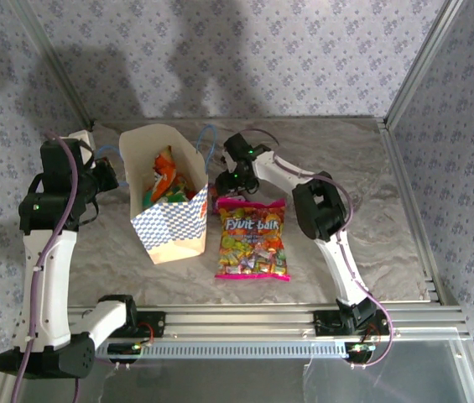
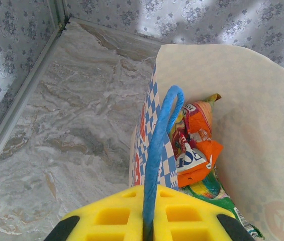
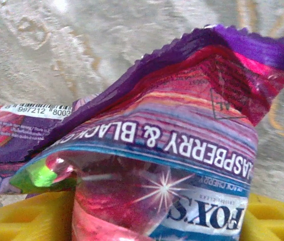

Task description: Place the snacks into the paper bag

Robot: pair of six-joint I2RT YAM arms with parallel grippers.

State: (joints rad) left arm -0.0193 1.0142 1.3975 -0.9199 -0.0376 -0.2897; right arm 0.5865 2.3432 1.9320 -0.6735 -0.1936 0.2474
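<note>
1. Found paper bag [image 1: 168,231] standing open on desk [image 1: 371,218], with several orange, red and green snacks [image 1: 163,180] already inside it.
2. Saw left hand [image 2: 149,223] clenched on the bag's blue cord handle [image 2: 158,145], at the bag's left side. Judged that as holding the mouth open.
3. Spotted right hand [image 1: 230,178] just off the bag's right wall, near its far corner, low to the desk.
4. Caught, in the right wrist view, purple packet [image 3: 182,145] sitting between that hand's yellow fingers [image 3: 272,221], desk right behind it. Couldn't tell whether clamped firm or only bracketed.
5. Logged large pink packet [image 1: 252,239] lying flat on the desk just right of the bag, nearer than the right hand, untouched.
6. Judged step in hand as the pick of the purple packet. Rated task well along, with two packets seen outside the bag.
7. Judged next move to need a sure pinch on the glossy film, a lift above the bag's rim, a carry left over the mouth, then a drop clear of the other cord handle [image 1: 209,138] on the bag's right side.
8. Flagged risk of slick wrap sliding out and of bumping the bag over.
9. Marked pink packet for later; wide, probably better fed in edge-first.
</note>
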